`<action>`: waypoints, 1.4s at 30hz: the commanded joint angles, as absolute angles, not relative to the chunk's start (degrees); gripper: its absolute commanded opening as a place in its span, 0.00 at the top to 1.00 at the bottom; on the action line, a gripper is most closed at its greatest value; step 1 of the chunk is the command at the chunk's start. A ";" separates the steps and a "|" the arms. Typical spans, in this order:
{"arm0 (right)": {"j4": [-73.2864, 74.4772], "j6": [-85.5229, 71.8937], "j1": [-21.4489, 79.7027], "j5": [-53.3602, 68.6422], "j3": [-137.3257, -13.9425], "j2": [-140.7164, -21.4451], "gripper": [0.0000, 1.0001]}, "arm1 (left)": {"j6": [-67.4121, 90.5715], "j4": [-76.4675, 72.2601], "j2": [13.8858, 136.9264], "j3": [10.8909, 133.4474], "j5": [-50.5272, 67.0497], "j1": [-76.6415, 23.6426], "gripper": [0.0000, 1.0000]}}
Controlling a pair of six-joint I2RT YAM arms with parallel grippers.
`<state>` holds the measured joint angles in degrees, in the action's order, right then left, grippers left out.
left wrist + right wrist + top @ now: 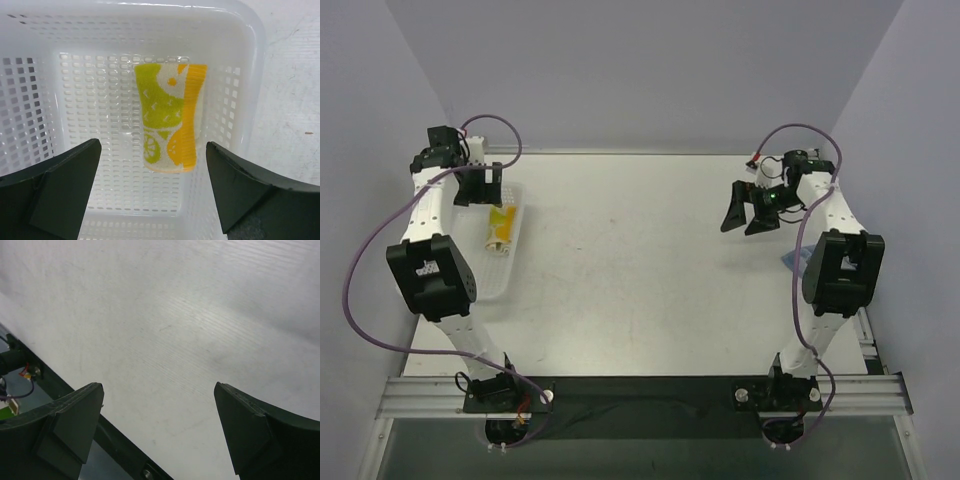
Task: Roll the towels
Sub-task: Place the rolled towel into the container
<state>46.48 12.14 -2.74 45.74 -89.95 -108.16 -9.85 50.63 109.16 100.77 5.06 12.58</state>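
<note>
A cream-white towel [170, 117] with yellow and green prints lies rolled up inside the white mesh basket [150, 10], near its right wall. In the top view the roll [500, 228] sits in the far half of the basket [492, 282]. My left gripper [152, 185] hovers open above the basket, clear of the roll and with nothing between its fingers; it shows at the far left of the top view [480, 185]. A small light blue patch of towel [790, 259] peeks out beside the right arm. My right gripper [750, 213] hangs open and empty over bare table [159, 427].
The basket stands along the table's left edge, under the left arm. Purple cables loop around both arms. A black rail [640, 392] runs along the near edge of the table [640, 270]; grey walls close in the far side and both flanks.
</note>
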 commanded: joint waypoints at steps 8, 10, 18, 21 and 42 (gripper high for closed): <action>54.05 16.61 -13.27 37.44 -88.33 -102.84 0.01 | -9.85 52.56 109.15 101.25 5.01 13.18 0.19; 54.23 17.05 -13.62 37.53 -87.37 -102.40 0.01 | -9.32 52.65 112.40 100.64 10.95 15.98 0.21; 54.67 17.93 -14.33 37.79 -85.08 -102.22 0.02 | -11.69 52.56 115.74 99.49 13.28 15.73 0.35; 54.76 17.84 -14.68 38.41 -85.25 -102.83 0.02 | -11.87 52.56 117.41 99.58 12.93 15.47 0.48; 56.16 17.84 -15.03 39.20 -88.42 -104.94 0.03 | -13.80 52.47 114.34 97.29 13.71 13.54 0.50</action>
